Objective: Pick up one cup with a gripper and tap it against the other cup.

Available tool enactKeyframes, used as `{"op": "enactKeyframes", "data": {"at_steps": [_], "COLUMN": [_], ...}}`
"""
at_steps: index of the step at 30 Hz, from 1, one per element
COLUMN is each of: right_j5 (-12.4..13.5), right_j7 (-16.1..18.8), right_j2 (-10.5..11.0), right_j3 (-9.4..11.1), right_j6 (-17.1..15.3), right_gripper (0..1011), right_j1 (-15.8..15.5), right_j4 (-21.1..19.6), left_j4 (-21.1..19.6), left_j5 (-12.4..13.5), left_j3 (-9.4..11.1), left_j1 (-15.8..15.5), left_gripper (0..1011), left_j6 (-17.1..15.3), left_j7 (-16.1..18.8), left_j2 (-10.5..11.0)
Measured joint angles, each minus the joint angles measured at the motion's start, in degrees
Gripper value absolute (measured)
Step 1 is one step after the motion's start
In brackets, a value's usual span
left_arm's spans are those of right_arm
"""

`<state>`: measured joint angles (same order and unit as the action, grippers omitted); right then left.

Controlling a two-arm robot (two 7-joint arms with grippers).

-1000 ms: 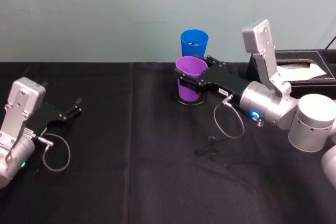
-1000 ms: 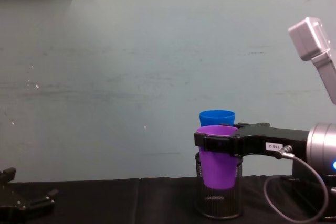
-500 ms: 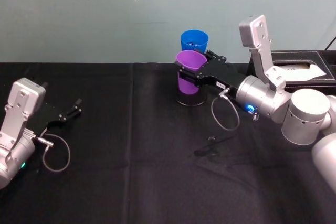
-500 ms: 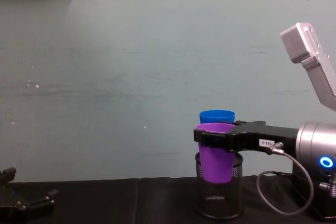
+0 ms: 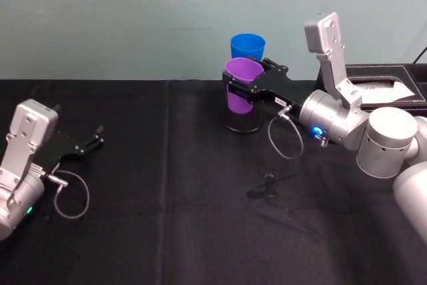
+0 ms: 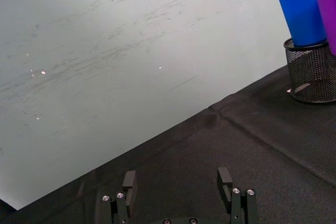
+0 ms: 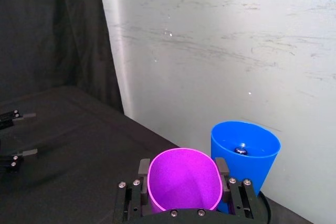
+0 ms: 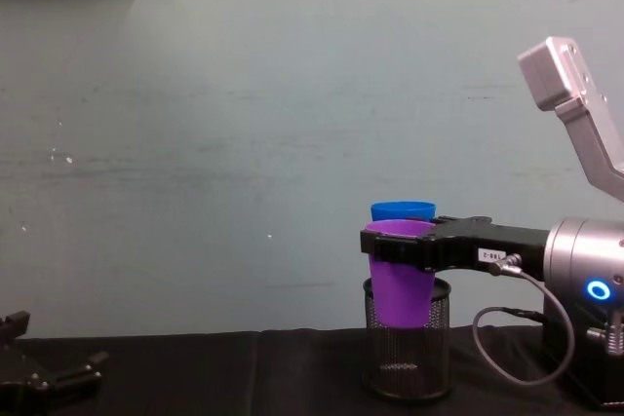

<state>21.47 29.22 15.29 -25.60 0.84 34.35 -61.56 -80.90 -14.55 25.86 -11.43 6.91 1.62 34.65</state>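
At the far left the left gripper (image 5: 93,138) lies parked low over the black table (image 5: 167,218), jaws apart and empty, well away from the cups. Near the middle, by the back wall, the purple cup (image 5: 237,95) hangs upright in the right gripper (image 5: 248,85), whose jaws are clamped on opposite sides of its wall just under the rim. Its base is below the level of the mesh holder's rim. The blue cup (image 5: 247,46) stands just behind it toward the wall, its rim a little higher. Its base is hidden in the holder, and whether the two cups touch is unclear. The purple cup looks like thin, smooth plastic: probably very light, slippery, and soft enough to flex, since its rim seems squeezed slightly oval in the right wrist view. The high hold suits it, as the taper widens upward and should keep the cup from sliding down through the jaws. A harder squeeze would likely buckle the wall. The blue cup is likely just as light and could tip or skid, so a soft sideways touch seems wise. The right arm reaches in from the right edge, forearm roughly level and pointing leftward toward the wall, its light ring lit blue.
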Motion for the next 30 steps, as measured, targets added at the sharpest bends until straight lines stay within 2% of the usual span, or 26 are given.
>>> {"op": "enactKeyframes", "data": {"at_steps": [30], "right_j5": [-0.3], "right_j7": [0.6], "right_j2": [-0.6], "right_j3": [0.5], "right_j6": [-0.2], "right_gripper": [747], "right_j1": [0.8], "right_j4": [1.0], "left_j4": [0.0], "left_j5": [0.0], "left_j3": [0.0], "left_j1": [0.0], "left_gripper": [1000], "left_j6": [0.0], "left_j7": [0.0], "left_j2": [0.0]}}
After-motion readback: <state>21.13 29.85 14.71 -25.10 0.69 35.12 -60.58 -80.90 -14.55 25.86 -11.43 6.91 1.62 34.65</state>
